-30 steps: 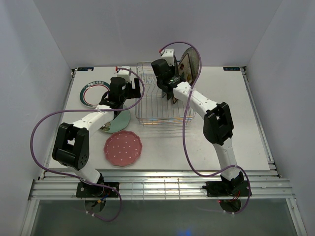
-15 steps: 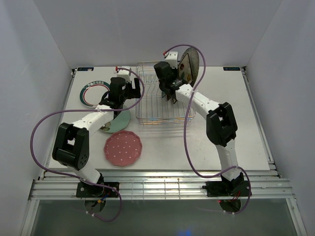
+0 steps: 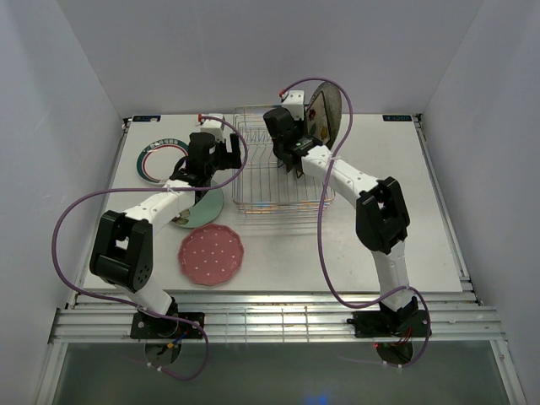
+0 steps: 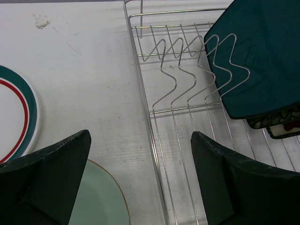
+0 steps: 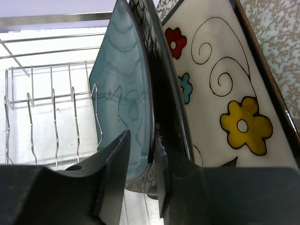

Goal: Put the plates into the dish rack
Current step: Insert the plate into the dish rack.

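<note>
white table [image 3: 405, 219] with wire dish rack [image 3: 270, 198], pink dotted plate [image 3: 211, 253], teal-rimmed plate [image 3: 156, 160] and apparently mint plate [image 3: 207, 209]

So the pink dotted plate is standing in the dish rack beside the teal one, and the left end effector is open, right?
No: the pink dotted plate lies flat on the table, outside the dish rack, as the top view shows; the teal plate does stand in it, and the left end effector is open.
</note>
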